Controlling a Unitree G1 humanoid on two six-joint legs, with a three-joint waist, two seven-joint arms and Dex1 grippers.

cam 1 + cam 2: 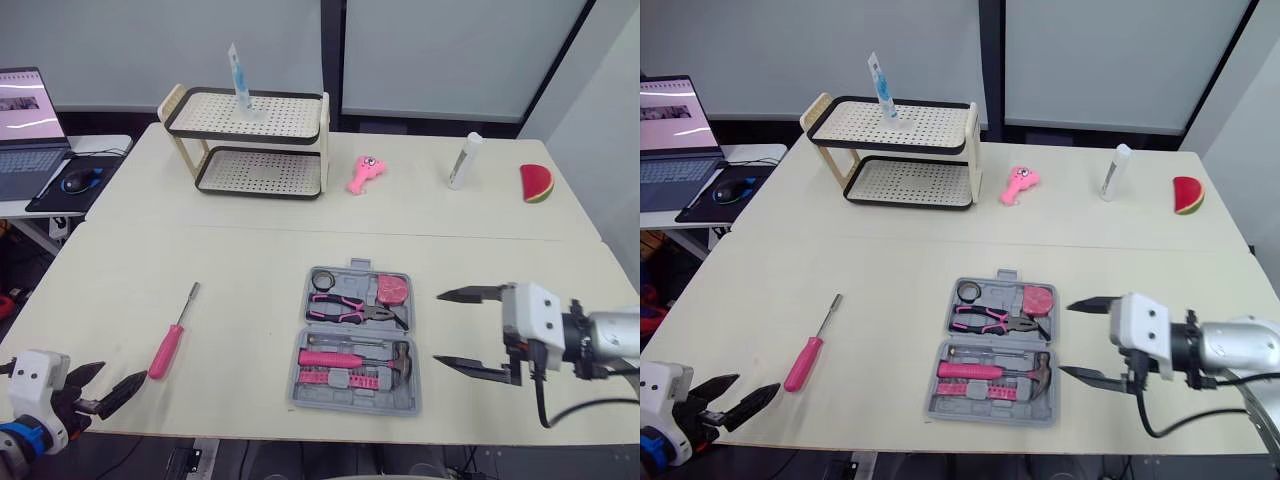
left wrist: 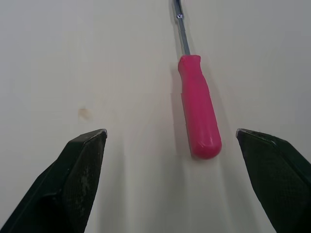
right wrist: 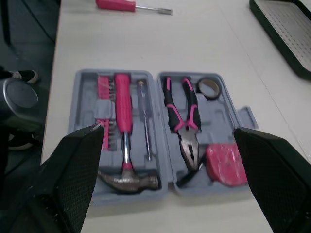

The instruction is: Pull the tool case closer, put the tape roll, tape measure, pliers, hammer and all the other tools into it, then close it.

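Note:
The grey tool case [image 1: 354,340] lies open near the table's front edge. Inside it are a tape roll [image 1: 322,278], pink-handled pliers [image 1: 352,309], a pink tape measure [image 1: 392,289], a hammer [image 1: 355,360] and a slim screwdriver [image 3: 144,121]. A pink-handled screwdriver [image 1: 171,340] lies loose on the table to the case's left. My right gripper [image 1: 470,330] hovers open just right of the case. My left gripper [image 1: 112,385] is open at the table's front left edge, just short of the screwdriver handle [image 2: 198,114].
At the back stand a two-tier rack [image 1: 250,142] with a tube on top, a pink toy [image 1: 364,173], a white bottle [image 1: 465,160] and a watermelon slice [image 1: 537,184]. A laptop [image 1: 25,120] and mouse sit on a side desk at the left.

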